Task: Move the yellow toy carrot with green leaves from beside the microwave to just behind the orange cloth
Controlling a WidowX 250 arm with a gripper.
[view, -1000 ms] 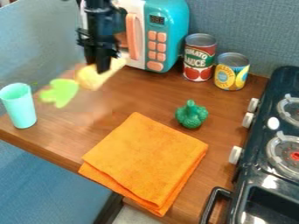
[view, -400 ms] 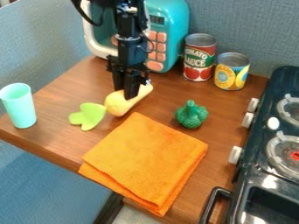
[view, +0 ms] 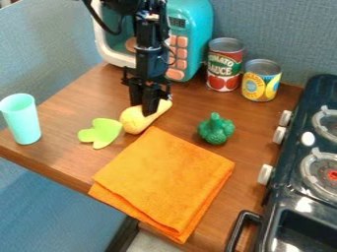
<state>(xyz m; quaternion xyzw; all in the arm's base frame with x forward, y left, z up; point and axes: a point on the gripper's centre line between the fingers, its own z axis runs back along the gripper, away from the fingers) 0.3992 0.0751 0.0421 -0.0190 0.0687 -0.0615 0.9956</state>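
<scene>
The leafy yellow toy [view: 134, 122], clamped in the end effector [view: 144, 109], has been brought closer to the orange cloth [view: 164, 177].

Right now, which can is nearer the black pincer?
The taller metal can with the red label, beside the teal toy microwave. The shorter blue-and-yellow metal can stands farther off, by the black toy stove.
</scene>
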